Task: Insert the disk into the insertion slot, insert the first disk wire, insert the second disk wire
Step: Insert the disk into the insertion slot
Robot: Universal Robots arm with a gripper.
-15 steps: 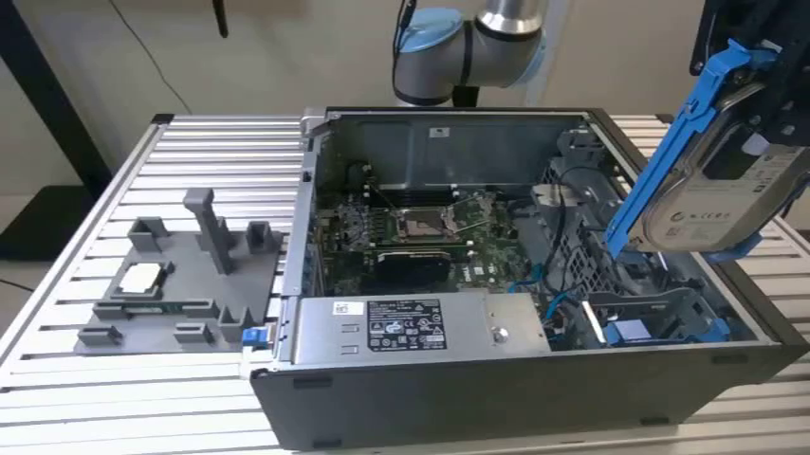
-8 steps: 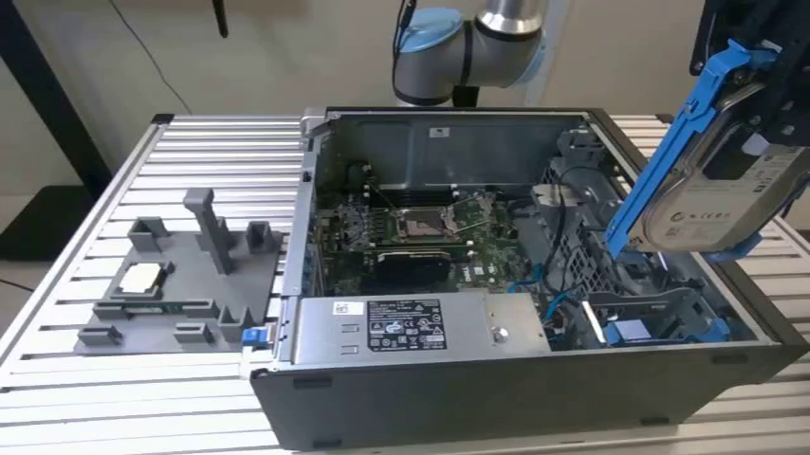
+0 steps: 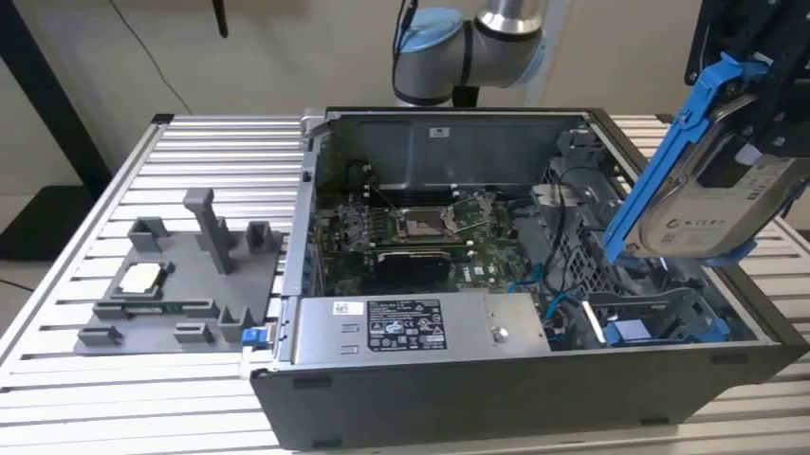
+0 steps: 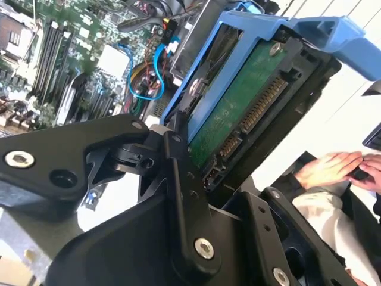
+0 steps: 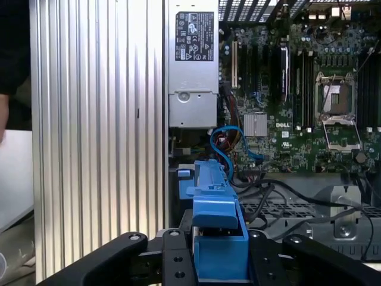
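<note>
Two black fingers (image 5: 174, 262) of the gripper (image 5: 220, 265) were clamped on the one disk (image 3: 703, 213), one finger on each side of its bright blue carrier. The disk had a silver-grey face with a pale label and a green circuit side. It hung tilted in the air above the exterior view's right end of the single open computer case (image 3: 506, 403).

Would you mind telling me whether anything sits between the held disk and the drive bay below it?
Nothing visible does. The gripper holds the disk tilted above the drive bay at the exterior view's right, with only open air between. The blue cable lies beside the bay, toward the motherboard, not across it.
</note>
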